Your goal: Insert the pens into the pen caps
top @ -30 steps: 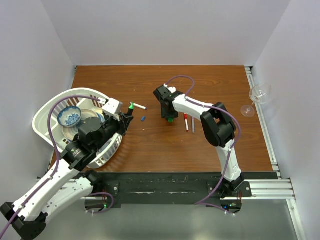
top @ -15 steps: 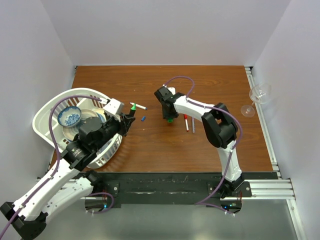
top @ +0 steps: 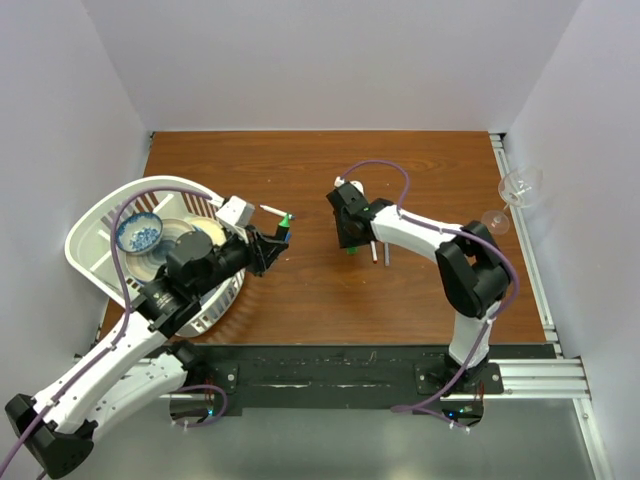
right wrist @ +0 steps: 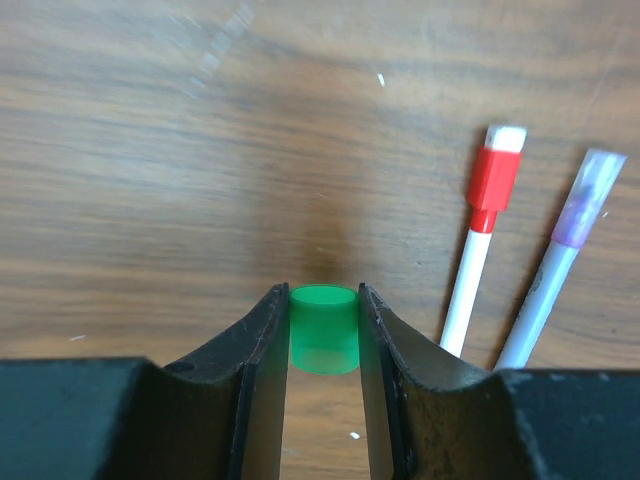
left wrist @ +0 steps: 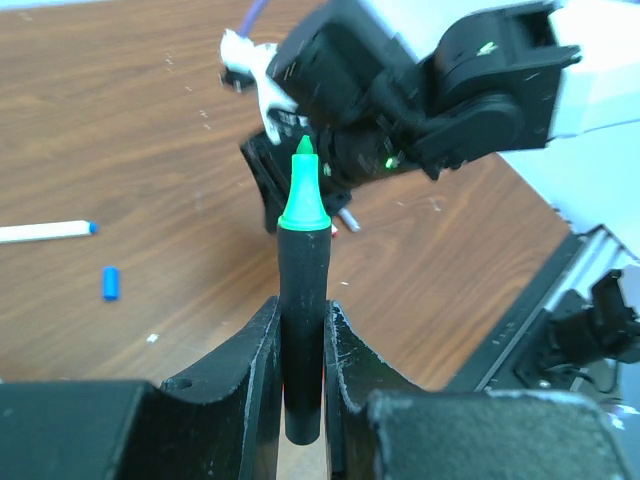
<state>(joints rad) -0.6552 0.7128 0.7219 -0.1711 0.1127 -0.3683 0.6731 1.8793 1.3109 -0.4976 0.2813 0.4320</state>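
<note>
The left gripper (left wrist: pixel 303 335) is pinching the black marker (left wrist: pixel 303 290) low on its barrel, with the jaws pressing in on both sides. The green tip is sticking out well past the fingertips and pointing up, away from the table. That left arm is reaching out over the table (top: pixel 300 300), wrist tipped so the marker is riding above the wood.

Off to the left of that gripper, a white pen (left wrist: pixel 45 232) with a blue end and a loose blue cap (left wrist: pixel 110 283) are lying on the table, near each other but not touching.

The right gripper (right wrist: pixel 323 325) is squeezing the green cap (right wrist: pixel 323 328) right between its fingertips, open end facing the camera. I can't tell if the cap is actually touching the wood. The right arm is stretching in over the table with the gripper aiming down.

Just to the right of those fingers, a red-capped pen (right wrist: pixel 482 240) and a purplish-ended pen (right wrist: pixel 560 250) are lying side by side (close, not touching).
</note>
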